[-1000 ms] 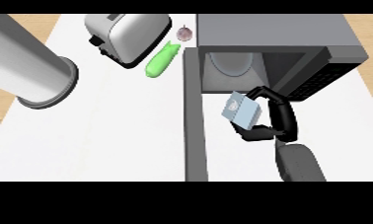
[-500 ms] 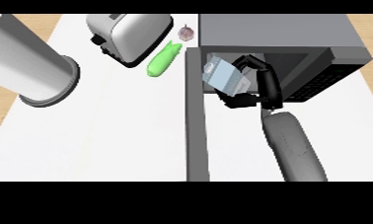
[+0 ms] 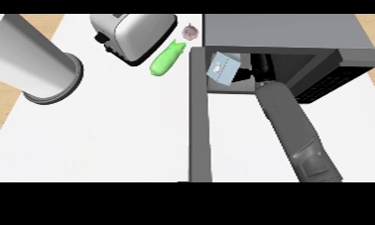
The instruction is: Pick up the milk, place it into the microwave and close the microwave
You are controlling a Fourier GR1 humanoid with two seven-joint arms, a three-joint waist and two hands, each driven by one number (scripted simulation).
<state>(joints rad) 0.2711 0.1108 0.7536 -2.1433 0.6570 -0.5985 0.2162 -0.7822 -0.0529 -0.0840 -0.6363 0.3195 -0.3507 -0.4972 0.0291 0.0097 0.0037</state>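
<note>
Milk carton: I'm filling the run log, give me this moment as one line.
phase: placing | right hand: holding milk at microwave opening | door: open | left hand: not visible

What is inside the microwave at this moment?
The milk sits tilted in the microwave opening, with the right hand reaching in beside it. The microwave's top covers the deeper interior and most of the hand, so whether the fingers grip the carton cannot be seen.
</note>
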